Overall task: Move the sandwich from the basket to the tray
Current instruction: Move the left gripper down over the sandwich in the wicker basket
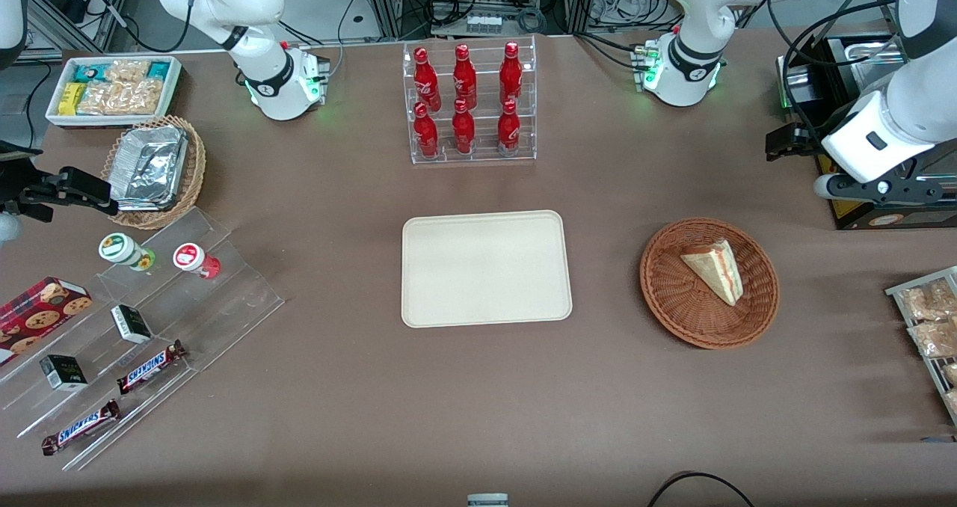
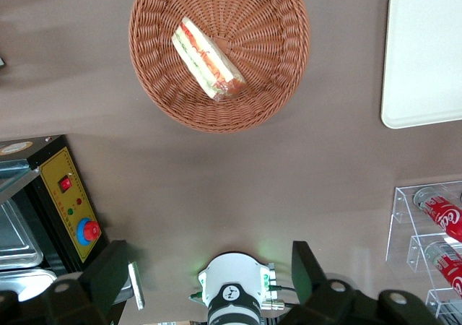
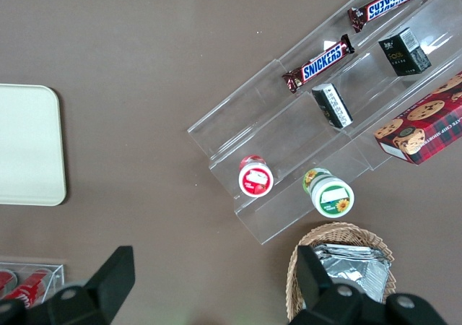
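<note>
The sandwich [image 1: 714, 269] lay in the basket [image 1: 673, 305], untouched; the tray [image 1: 486, 268] sat bare, well apart toward the table's middle; the gripper [image 2: 209, 278] hung high, farther from the front camera than the basket, fingers spread and empty; the reach seemed not yet begun; next it would need to descend over the wedge and close across it.
</note>
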Robot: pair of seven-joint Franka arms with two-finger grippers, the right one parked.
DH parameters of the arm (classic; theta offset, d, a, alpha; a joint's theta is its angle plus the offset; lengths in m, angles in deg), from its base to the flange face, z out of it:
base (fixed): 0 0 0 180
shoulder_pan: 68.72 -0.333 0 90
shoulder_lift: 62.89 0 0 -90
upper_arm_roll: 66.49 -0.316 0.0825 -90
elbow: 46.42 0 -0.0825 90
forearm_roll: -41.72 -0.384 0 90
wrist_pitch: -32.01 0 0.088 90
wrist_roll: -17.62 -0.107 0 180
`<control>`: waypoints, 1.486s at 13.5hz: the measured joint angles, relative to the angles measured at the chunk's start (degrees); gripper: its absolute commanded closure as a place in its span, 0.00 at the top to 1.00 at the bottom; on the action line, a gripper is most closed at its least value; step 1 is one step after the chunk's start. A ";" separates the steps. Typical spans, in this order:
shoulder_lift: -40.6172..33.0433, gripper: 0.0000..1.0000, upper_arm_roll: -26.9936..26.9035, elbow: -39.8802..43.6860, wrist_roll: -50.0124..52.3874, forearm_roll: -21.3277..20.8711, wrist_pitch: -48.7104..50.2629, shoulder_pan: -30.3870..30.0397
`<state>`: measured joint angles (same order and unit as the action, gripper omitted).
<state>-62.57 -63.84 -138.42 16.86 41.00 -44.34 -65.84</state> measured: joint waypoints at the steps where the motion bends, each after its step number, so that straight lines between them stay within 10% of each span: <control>1: -0.21 1.00 0.00 0.00 0.14 0.00 0.03 0.00; 20: 0.73 1.00 0.23 -20.55 9.64 -1.45 -24.24 -1.35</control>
<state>-61.83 -63.61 -158.98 26.50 39.55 -68.58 -67.19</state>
